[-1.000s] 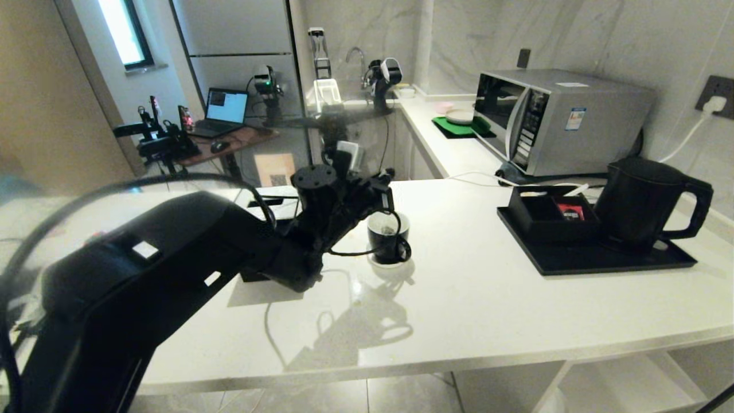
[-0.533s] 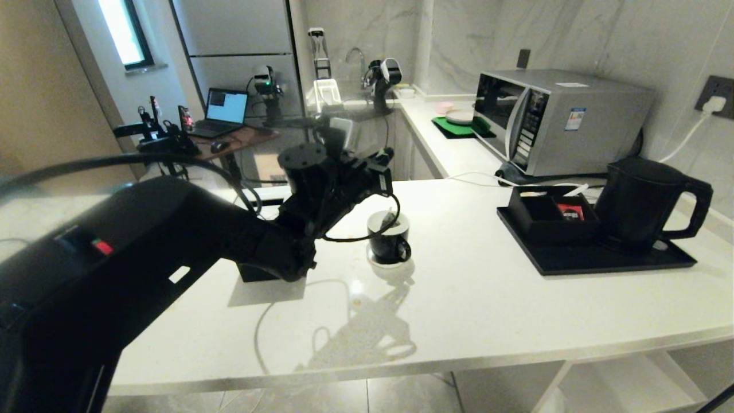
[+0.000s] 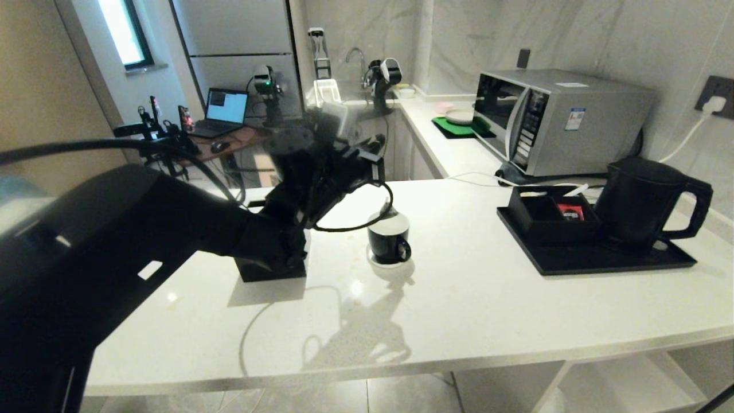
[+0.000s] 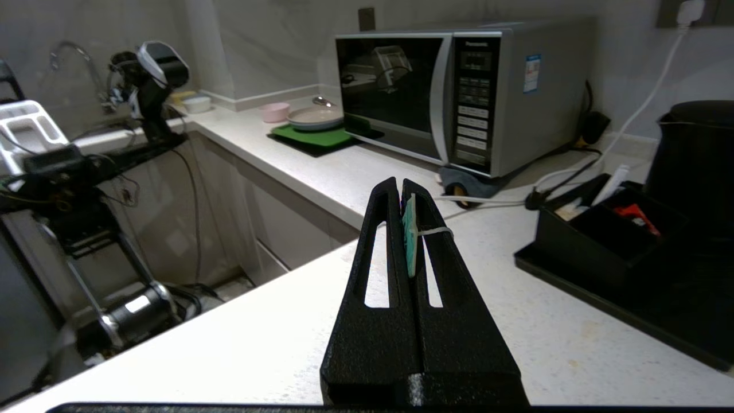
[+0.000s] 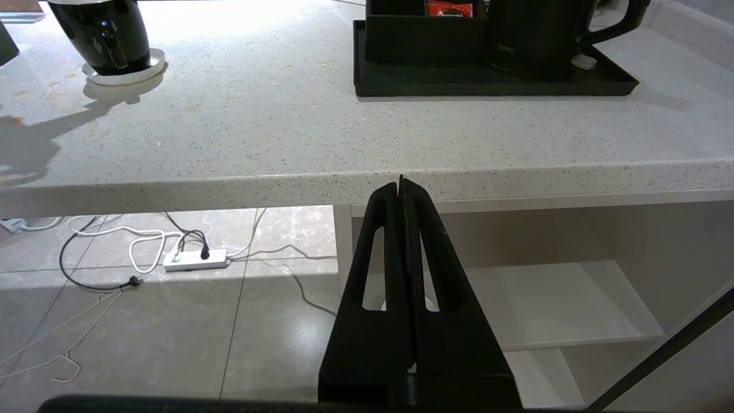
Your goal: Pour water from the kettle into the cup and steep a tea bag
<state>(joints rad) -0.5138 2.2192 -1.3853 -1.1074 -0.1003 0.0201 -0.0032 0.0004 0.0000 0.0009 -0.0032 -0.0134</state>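
White speckled counter (image 3: 487,298), L-shaped. Landmark: silver microwave (image 3: 559,117), standing at the wall. In front of the microwave, a flat black tray (image 3: 573,258); on the tray, a black compartment box (image 3: 542,221) holding a small red packet (image 3: 570,212). Left of the microwave, a green mat (image 3: 461,126) bearing a plate (image 3: 459,116). Wall socket (image 3: 717,94) beside the microwave, white plug inserted. Black tissue box (image 3: 269,269) well apart from the microwave. Open laptop (image 3: 223,109) on a distant desk. Power strip (image 5: 195,261) on the floor under the counter.
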